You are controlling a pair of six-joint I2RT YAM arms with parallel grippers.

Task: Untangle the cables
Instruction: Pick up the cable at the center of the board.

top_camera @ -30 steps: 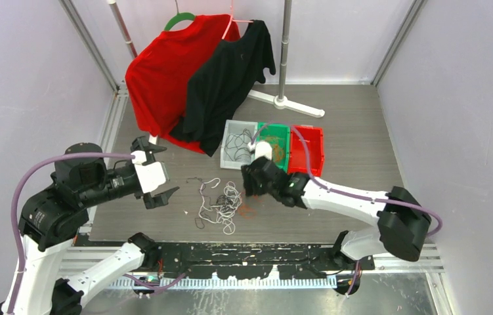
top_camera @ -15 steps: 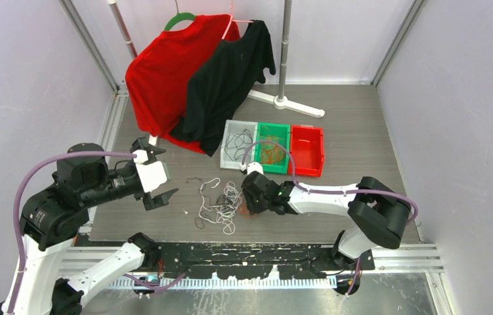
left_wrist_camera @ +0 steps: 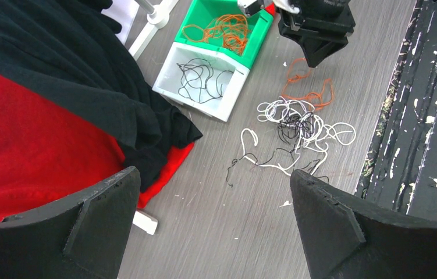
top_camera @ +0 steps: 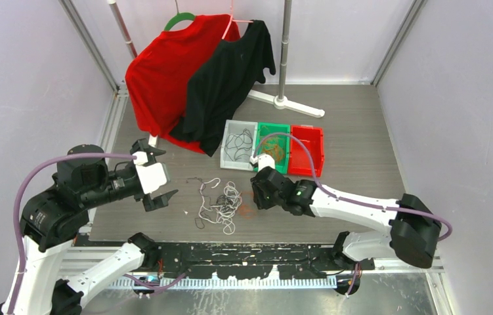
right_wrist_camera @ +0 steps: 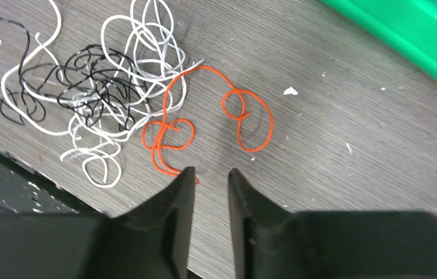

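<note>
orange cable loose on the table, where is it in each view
Top external: orange cable lower centre, right of the white and black tangle.
Left wrist: orange cable upper right, just above the tangle.
Right wrist: orange cable centre, right of the tangle.
Shared landmark: the tangle.

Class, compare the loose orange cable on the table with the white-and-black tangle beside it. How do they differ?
The orange cable is one single-coloured strand in open loops; the tangle is white and black strands intertwined together. The tangle spreads wider than the orange cable. Both are thin cords lying loose on the table.
</note>
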